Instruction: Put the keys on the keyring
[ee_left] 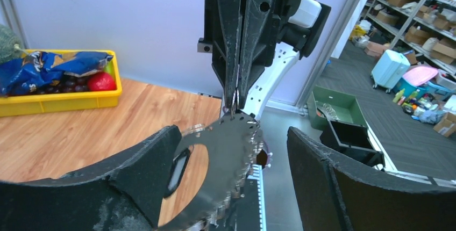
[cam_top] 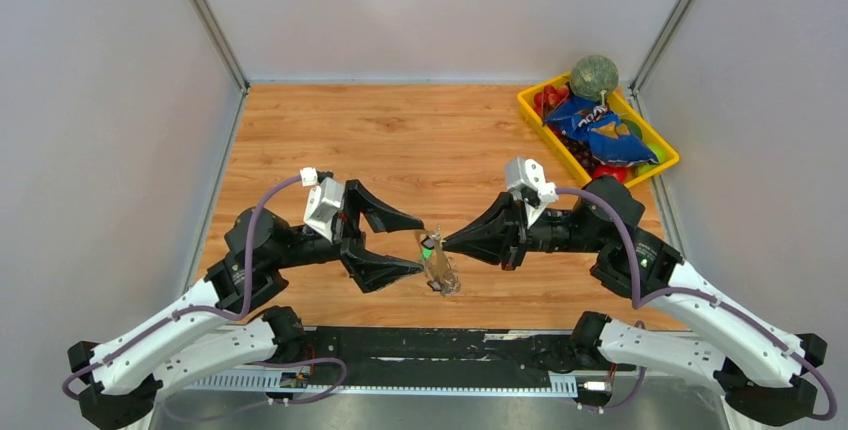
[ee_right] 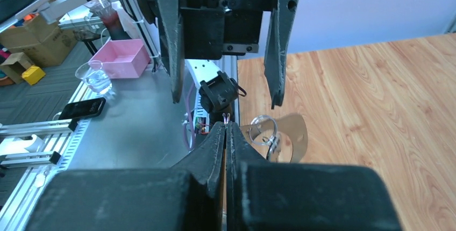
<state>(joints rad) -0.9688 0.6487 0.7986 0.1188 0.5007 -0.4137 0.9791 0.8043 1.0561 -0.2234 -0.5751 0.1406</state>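
My right gripper [cam_top: 447, 242] is shut on the thin wire of the keyring [cam_top: 440, 275] and holds it above the table. The wire's end pokes out past the fingertips in the right wrist view [ee_right: 226, 117]. A fan of small silver keys [ee_left: 228, 166] hangs from it. The keys' green tag [cam_top: 428, 247] shows right at the right fingertips, and a black fob [ee_left: 177, 169] hangs beside the fan. I cannot tell what the tag hangs from. My left gripper [cam_top: 420, 245] is open, its jaws on either side of the hanging fan.
A yellow tray [cam_top: 660, 165] with a blue snack bag and fruit stands at the table's far right corner. A clear ring [ee_right: 263, 129] and silver key plates show just left of my right gripper [ee_right: 226, 126]. The table's near edge lies just below the hanging keys.
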